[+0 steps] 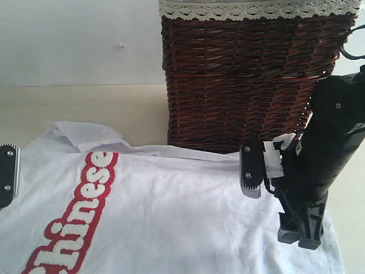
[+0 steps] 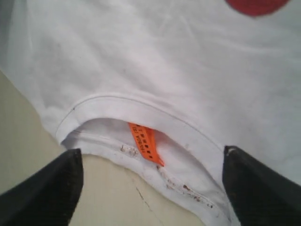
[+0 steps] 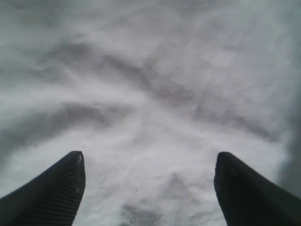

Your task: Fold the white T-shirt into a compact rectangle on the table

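Note:
The white T-shirt (image 1: 171,211) lies spread on the table (image 1: 85,103), its red band of fuzzy white letters (image 1: 77,217) running down the left part. In the left wrist view my left gripper (image 2: 150,188) is open over the ribbed collar (image 2: 141,106) and its orange tag (image 2: 146,143), with nothing held. In the exterior view only a black part of its body (image 1: 8,174) shows, at the shirt's left edge. My right gripper (image 1: 274,208) hangs open just above the shirt's right side. Only wrinkled white cloth (image 3: 150,94) lies below its spread jaws (image 3: 148,188).
A dark brown wicker basket (image 1: 245,85) with a lace-edged liner (image 1: 256,8) stands right behind the shirt, close to the right arm. A folded sleeve (image 1: 85,134) sticks up at the shirt's far left. A white wall (image 1: 74,40) is behind the table.

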`<state>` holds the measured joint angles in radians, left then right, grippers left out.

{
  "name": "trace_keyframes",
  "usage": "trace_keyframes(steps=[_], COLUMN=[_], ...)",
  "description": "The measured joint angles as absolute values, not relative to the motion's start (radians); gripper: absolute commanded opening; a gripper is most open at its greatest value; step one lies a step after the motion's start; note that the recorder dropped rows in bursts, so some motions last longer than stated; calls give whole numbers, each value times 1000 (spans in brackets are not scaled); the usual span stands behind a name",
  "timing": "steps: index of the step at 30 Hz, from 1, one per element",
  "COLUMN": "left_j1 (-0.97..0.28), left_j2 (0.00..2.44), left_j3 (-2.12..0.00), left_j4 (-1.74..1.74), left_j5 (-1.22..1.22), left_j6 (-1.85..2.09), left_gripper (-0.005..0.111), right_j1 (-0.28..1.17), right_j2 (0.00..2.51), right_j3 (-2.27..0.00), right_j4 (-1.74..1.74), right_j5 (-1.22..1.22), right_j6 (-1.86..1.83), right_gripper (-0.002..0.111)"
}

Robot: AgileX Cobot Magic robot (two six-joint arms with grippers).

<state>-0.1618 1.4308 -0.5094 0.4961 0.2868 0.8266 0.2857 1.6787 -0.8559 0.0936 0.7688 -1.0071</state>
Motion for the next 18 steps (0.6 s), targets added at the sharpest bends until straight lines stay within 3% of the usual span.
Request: trace_keyframes(steps=[8, 10, 13, 16, 18], left_j1=[-162, -162, -162, -162, -162], left_j2=[1419, 1415, 1415, 1415, 1415], left_j3=[-512, -512, -512, -512, -512], left_j4=[450, 400, 336, 278, 243], left_j5=[225, 221, 231, 236, 232], left_j6=[813, 806, 833, 892, 901], left_gripper=[81, 70, 41, 19, 19], right_j1=[286, 286, 286, 286, 286], right_j2=[1679, 1679, 1679, 1679, 1679], right_j3=[-854, -854, -854, -854, -854], right_j4=[165, 193, 247, 262, 239], right_j5=[720, 706, 688, 676, 671], right_j6=[-997, -993, -983, -924, -911], right_gripper=[74, 74, 74, 73, 73])
